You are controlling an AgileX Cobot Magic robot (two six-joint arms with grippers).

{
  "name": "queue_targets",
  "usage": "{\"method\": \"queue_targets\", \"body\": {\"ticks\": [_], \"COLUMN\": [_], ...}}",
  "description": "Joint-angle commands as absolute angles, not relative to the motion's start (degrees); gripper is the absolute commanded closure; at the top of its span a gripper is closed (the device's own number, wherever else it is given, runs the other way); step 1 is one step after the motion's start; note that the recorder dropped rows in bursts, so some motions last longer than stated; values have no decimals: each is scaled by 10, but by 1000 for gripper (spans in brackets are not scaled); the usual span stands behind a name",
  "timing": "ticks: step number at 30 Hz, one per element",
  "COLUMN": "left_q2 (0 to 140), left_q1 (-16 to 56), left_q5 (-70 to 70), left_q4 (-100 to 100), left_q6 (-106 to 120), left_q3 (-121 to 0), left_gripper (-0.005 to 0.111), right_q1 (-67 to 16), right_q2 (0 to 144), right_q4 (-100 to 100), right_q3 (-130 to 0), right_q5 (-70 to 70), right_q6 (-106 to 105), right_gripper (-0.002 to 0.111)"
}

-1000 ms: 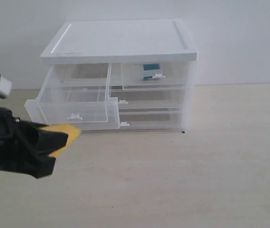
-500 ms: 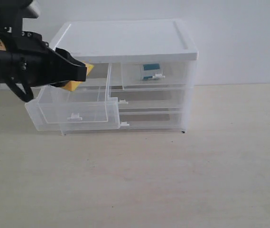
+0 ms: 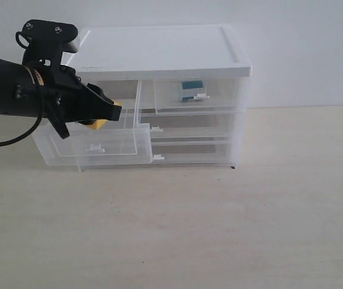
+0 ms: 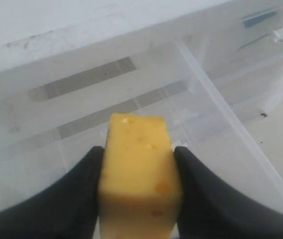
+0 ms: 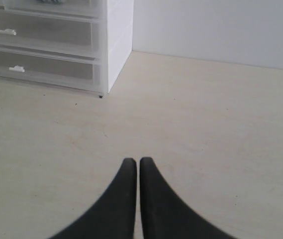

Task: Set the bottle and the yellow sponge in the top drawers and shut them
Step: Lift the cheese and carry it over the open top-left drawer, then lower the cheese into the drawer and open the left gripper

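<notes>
Left gripper [image 3: 112, 112]: I'm gripping the yellow sponge [image 4: 139, 184], left of frame, over the open top drawer [image 3: 114, 144]
Right gripper [image 5: 133, 165]: jaws pressed together, empty
Bottle [image 3: 190, 90]: in closed top drawer [image 3: 219, 101], upper centre

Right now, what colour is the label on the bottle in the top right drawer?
Teal-blue. The bottle shows best in the exterior view.

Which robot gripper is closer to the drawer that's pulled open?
Left. The left gripper holds the yellow sponge right above the open drawer. The right gripper is shut over the table, away from the cabinet and not at the drawer.
</notes>
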State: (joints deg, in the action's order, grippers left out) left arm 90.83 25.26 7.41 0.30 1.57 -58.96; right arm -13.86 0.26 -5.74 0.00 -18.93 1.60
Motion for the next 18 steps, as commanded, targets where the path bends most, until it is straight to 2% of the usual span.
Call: {"method": "queue_targets", "body": {"ticks": [1,3,6,18], "left_q2": [921,925,926,875], "left_q1": [252,252,252,252], "left_q5": [44,35,25,73], "left_q4": [13,13,13,13], "left_q6": [10,10,10,39], "left_q3": [-594,-594,-594,-594], "left_gripper": [76,64,57,58], "right_q1": [-137,-137,-137,-137], "right_q2": [0,0,0,0], "right_q4": [-58,-58,-58,-58], "right_q3": [0,0,0,0], "right_q5": [-184,-184,-184,-184], "right_q6": [14,14,14,14], "right_gripper": [108,108,108,108]}}
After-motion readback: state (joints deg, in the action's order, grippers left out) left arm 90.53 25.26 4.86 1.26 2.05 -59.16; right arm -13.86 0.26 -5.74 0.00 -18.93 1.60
